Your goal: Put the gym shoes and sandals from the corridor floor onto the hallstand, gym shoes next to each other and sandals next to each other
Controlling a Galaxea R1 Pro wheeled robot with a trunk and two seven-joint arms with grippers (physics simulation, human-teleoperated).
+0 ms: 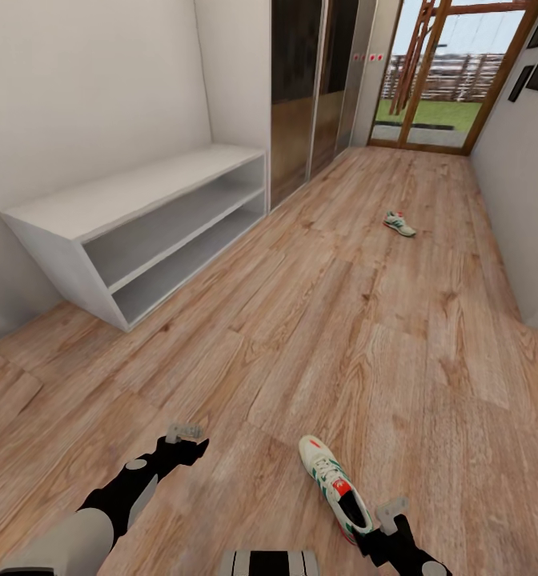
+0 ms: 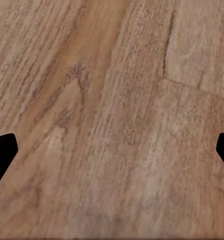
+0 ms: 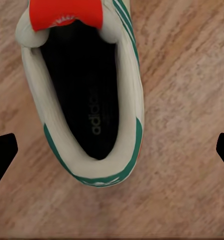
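Gym shoes: both lie on the corridor floor (image 1: 317, 320), neither one lifted. The near gym shoe (image 1: 335, 482) rests close in front of the robot, toe pointing away; the far gym shoe (image 1: 399, 224) sits well apart from it, down the corridor toward the glass door (image 1: 441, 72).
Sandals: none can be made out in these pictures.
White bench: a pale two-shelf unit (image 1: 149, 228) stands against the left wall, its top and both open bays bare of footwear. No upper shelf is visible above it, so it may not be the hallstand the task names.
Right gripper (image 1: 391, 512): hangs just over the heel of the near gym shoe. Its wrist camera looks straight down into the shoe's dark opening (image 3: 84, 90), with the red-orange tongue patch at the frame's edge. The fingers (image 3: 3, 155) stand wide apart, one tip on each side of the frame, nothing between them but shoe and floor; no contact can be seen.
Left gripper (image 1: 184, 433): hovers over bare planks, its fingers (image 2: 2, 155) spread wide and empty.
Progress: by the look of it, the task is at its start. Nothing is racked and nothing is held. The step in hand appears to be the first pick, of the near gym shoe.
Left to do: all four items remain to be carried and paired.
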